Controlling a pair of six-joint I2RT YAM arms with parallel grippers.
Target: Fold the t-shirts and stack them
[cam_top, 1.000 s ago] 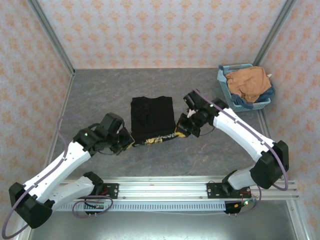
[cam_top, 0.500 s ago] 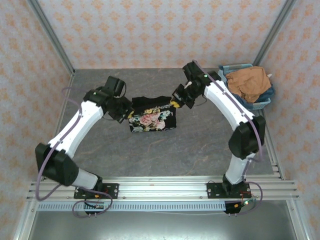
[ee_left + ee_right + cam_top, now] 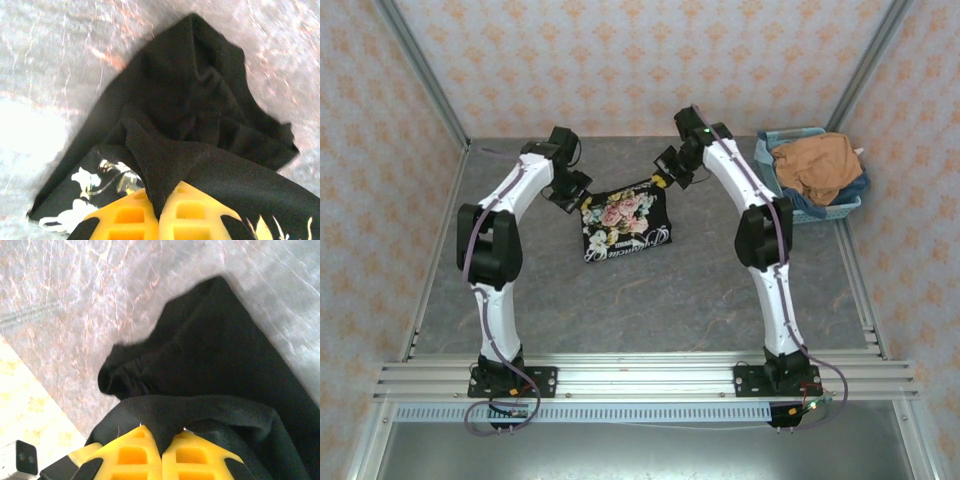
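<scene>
Though near black tee (image 3: pixel 625 225), basket (image 3: pixel 792 133) apart

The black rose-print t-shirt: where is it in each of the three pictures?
Top external: the black rose-print t-shirt, mid-table, its far corners held by the left gripper and right gripper.
Left wrist: t-shirt centre and right, pinched at bottom.
Right wrist: t-shirt centre to lower right, pinched at bottom.
Shared landmark: the grey marbled table beneath it.

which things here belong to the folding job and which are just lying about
Job: black t-shirt, pinched by the left gripper and the right gripper; orange-tan t-shirt, bunched in the light-blue basket.
Lying about: the light-blue basket itself, at the table's far right.
</scene>
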